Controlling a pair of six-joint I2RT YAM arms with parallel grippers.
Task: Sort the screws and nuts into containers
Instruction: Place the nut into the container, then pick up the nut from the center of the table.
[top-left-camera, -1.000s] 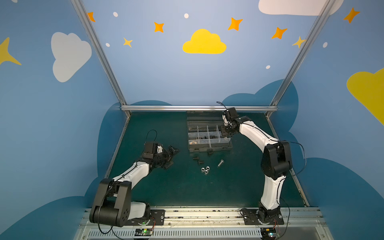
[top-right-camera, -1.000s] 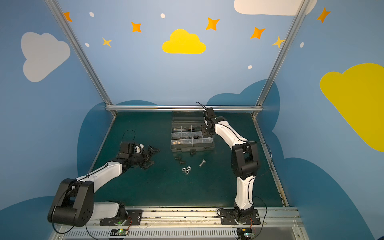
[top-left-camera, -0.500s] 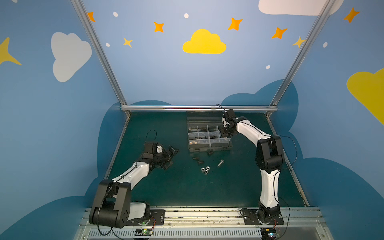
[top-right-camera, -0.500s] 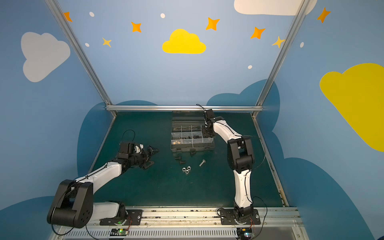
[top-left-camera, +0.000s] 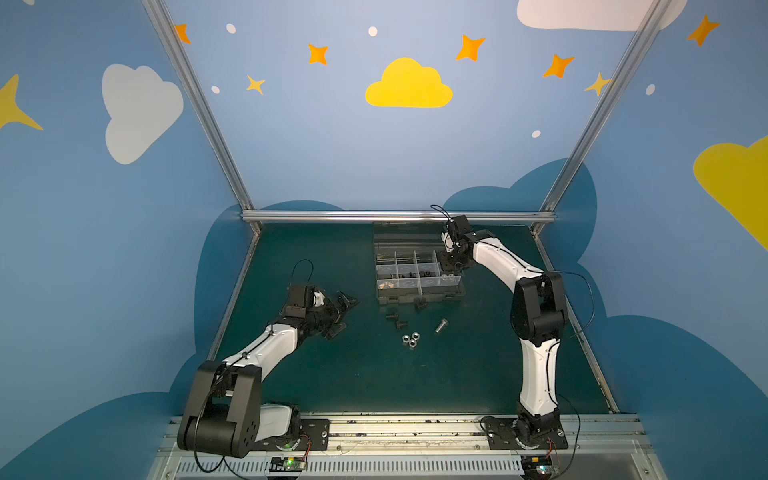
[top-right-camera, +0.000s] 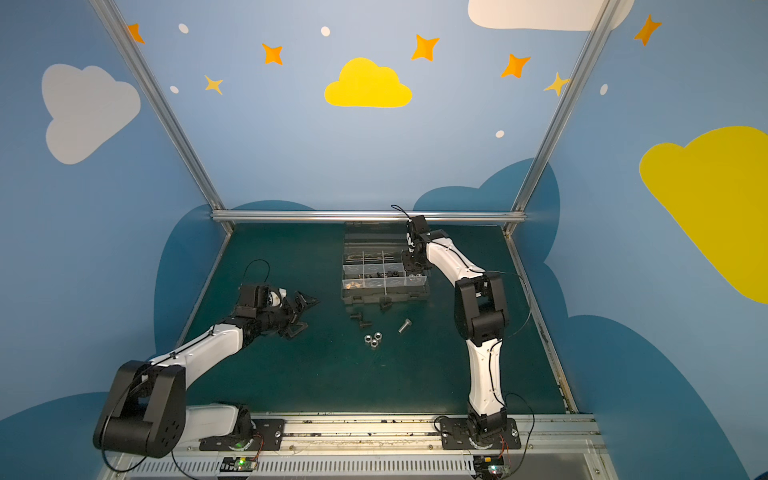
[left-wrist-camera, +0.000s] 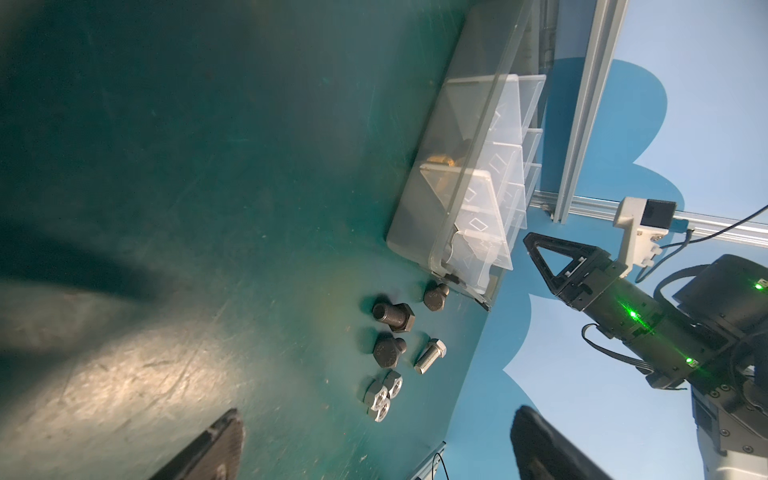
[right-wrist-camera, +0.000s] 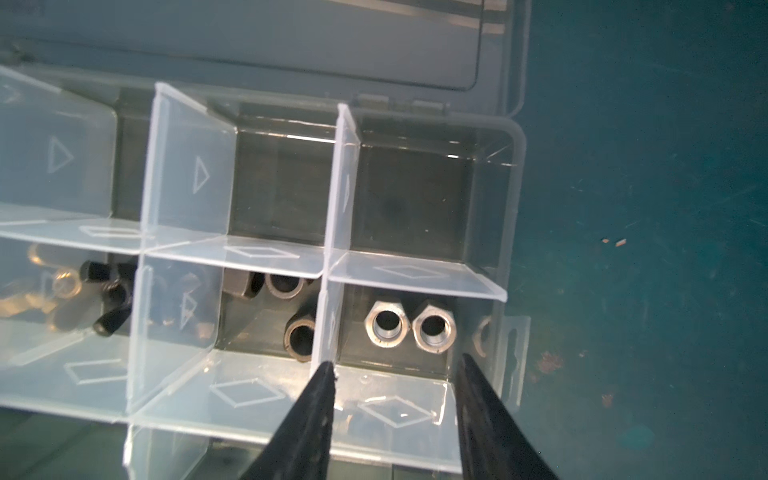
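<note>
The right jaws are held partly open, empty, above the organiser box's (right-wrist-camera: 517, 174) right-end compartment holding two silver nuts (right-wrist-camera: 434, 346). The left jaws are spread wide, empty; screws (left-wrist-camera: 392, 318) and three loose nuts (left-wrist-camera: 376, 397) are scattered at the centre of the surface (top-left-camera: 332, 386).

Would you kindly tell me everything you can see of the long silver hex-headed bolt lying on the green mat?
The silver hex-headed bolt looks like bright bare metal: a six-sided head on a threaded shank. It lies on its side on the dark green mat, loose, in front of the grey organiser box, beside black bolts and three clustered silver nuts, touching none of them.
</note>
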